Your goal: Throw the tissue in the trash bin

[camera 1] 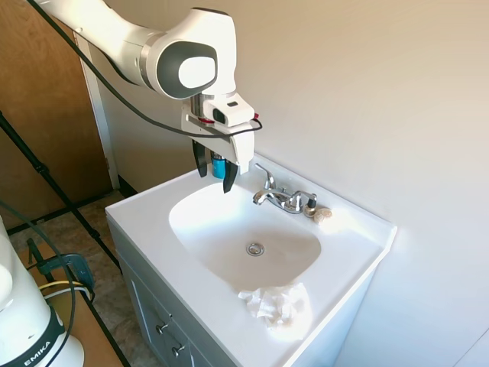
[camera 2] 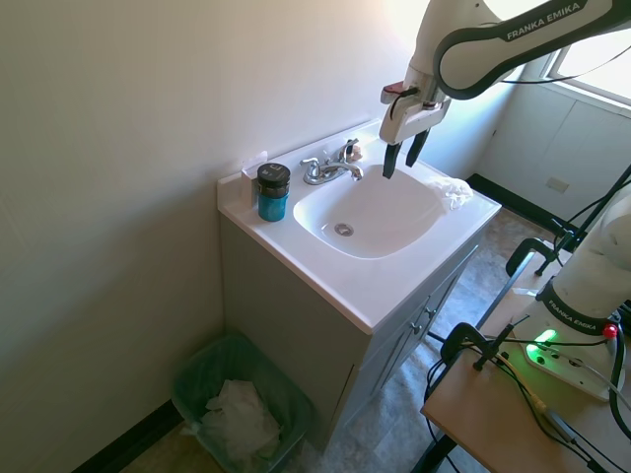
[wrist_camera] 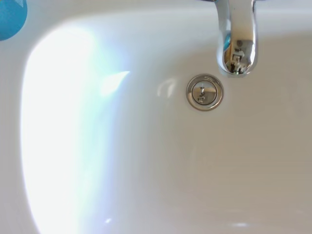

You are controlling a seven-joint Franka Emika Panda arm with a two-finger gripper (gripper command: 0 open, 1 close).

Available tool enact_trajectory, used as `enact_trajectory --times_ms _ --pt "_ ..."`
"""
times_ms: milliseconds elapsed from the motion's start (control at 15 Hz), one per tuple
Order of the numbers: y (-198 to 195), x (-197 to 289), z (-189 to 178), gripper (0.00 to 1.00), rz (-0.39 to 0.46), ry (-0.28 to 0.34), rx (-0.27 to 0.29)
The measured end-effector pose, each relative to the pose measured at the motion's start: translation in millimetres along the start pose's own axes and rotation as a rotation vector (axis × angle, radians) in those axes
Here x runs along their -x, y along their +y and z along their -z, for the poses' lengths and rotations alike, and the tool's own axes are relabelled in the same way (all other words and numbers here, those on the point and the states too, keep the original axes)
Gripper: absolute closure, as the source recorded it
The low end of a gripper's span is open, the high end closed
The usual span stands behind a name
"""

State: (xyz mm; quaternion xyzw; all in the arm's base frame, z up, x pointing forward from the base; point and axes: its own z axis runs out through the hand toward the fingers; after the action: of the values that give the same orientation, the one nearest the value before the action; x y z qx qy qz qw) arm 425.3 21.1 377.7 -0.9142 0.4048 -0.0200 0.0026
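Tissue on the sink counter, arm poised above the basin.

Nearest the first exterior camera, the tissue (camera 1: pixel 278 304) lies crumpled on the counter's front corner beside the sink (camera 1: pixel 229 229). Above the basin hangs the gripper (camera 1: pixel 215 171), fingers spread and holding nothing. Behind it stand the faucet (camera 1: pixel 279 197) and a blue jar (camera 2: pixel 273 191). The trash bin (camera 2: pixel 241 404) sits on the floor beside the cabinet (white paper inside).
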Motion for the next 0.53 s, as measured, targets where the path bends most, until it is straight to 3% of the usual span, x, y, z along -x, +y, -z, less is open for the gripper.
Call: enact_trajectory --times_ms 267,533 --pt "8 -13 4 0.00 -0.017 0.020 0.007" --pt "48 -61 11 0.00 -0.143 0.034 -0.002"
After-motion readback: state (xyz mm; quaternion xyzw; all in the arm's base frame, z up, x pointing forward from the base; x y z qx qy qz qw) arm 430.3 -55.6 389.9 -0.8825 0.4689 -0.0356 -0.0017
